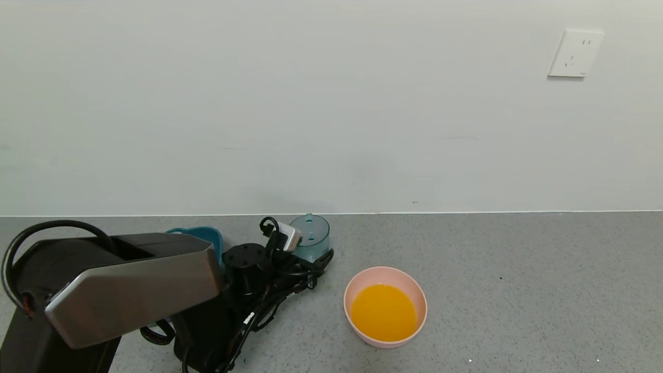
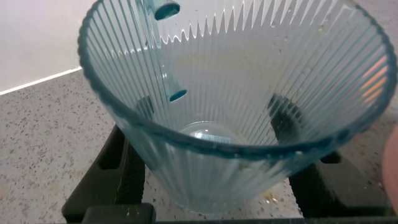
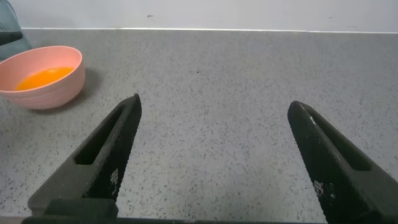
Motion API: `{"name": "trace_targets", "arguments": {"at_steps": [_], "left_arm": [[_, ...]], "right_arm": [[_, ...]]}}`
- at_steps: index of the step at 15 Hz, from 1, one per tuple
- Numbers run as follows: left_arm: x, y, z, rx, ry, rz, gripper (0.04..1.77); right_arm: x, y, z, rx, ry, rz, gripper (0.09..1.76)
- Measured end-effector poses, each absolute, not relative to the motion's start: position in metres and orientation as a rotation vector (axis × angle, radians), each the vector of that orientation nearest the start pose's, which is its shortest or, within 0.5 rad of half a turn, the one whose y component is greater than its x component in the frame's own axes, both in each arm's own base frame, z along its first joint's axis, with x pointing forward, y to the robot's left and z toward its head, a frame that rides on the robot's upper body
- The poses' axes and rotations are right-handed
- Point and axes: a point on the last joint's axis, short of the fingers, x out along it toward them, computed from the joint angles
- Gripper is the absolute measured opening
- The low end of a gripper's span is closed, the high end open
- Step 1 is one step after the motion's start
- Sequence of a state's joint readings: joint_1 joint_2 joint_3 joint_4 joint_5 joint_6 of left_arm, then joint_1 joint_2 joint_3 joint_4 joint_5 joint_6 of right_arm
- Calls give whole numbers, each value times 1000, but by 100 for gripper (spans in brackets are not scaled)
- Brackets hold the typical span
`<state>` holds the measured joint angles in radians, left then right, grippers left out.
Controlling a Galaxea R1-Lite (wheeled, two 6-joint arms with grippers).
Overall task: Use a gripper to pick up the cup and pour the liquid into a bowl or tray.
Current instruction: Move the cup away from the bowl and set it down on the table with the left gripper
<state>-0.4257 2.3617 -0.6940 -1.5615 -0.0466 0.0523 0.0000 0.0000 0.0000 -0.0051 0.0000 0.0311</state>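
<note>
Two fingers of the left tool (image 2: pixel 205 171) are pressing on both sides of the cup (image 1: pixel 311 237), which is held empty just above the grey worktop (image 1: pixel 518 290), near the wall. All the orange liquid (image 1: pixel 384 312) is lying in the pink bowl (image 1: pixel 386 305), to the right of the cup. The right tool (image 3: pixel 217 162) is hovering wide open over bare worktop, holding nothing.
</note>
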Motion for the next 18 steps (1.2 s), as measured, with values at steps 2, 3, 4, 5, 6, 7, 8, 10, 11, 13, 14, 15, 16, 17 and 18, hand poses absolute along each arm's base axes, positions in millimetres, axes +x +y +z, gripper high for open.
{"name": "trace_targets", "arguments": {"at_steps": [2,3,4,5,6,7,8,10,11,13,14,15,16,17,18], "left_arm": [[346,-155,13,72,95,-470,129],[348,-156,10,73,97,-469,129],[350,-156,7,75,98,-467,129],[351,-156,4,77,102,-466,129],[353,-156,2,76,103,-464,129],[355,-156,1,75,101,-462,129],[356,-155,-1,75,104,-459,129],[358,-155,-4,73,107,-457,129],[359,-155,-5,72,105,-455,129],[361,-154,-7,67,108,-451,129],[361,-154,-8,63,110,-450,129],[361,-154,-8,58,112,-450,129],[361,-154,-8,56,113,-451,129],[361,-154,-9,55,114,-450,129],[361,-154,-9,51,116,-450,129]], "right_arm": [[-23,0,76,30,-5,0,171],[-23,0,76,31,-5,0,171],[-23,0,76,31,-5,0,171],[-23,0,76,30,-5,0,171],[-23,0,76,30,-5,0,171],[-23,0,76,31,-5,0,171],[-23,0,76,30,-5,0,171],[-23,0,76,30,-5,0,171],[-23,0,76,30,-5,0,171],[-23,0,76,30,-5,0,171],[-23,0,76,30,-5,0,171],[-23,0,76,31,-5,0,171],[-23,0,76,30,-5,0,171],[-23,0,76,30,-5,0,171],[-23,0,76,30,-5,0,171]]}}
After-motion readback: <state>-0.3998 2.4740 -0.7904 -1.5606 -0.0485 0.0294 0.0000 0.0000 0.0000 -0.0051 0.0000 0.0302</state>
